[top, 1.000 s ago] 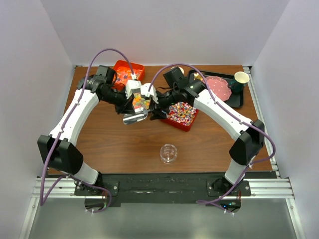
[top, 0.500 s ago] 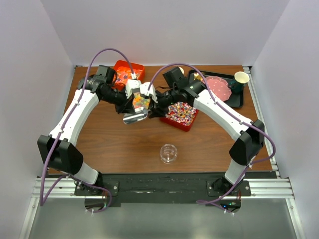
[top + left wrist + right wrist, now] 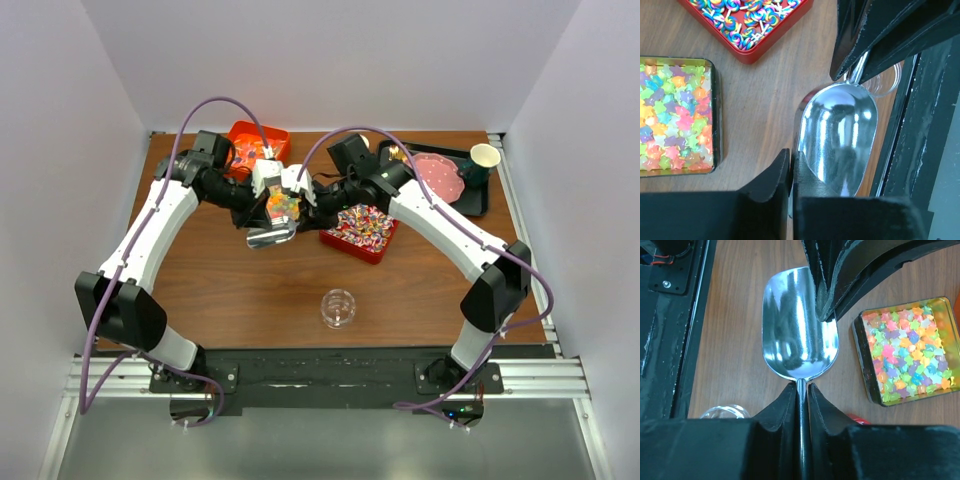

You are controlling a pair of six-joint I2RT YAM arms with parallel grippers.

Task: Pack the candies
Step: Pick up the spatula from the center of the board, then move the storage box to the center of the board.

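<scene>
The right gripper [image 3: 800,388] clamps the handle of a stiff, slick scoop [image 3: 795,330]; the left gripper [image 3: 791,161] pinches its rim. The candies [image 3: 905,350], tiny and loose, probably suit scooping.

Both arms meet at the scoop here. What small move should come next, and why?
Probably the left gripper should open and let go. The right gripper is shut on the handle of the scoop while the left pinches the bowl's rim, so the handover looks ready. The scoop is empty, and the star candies lie close by.
</scene>
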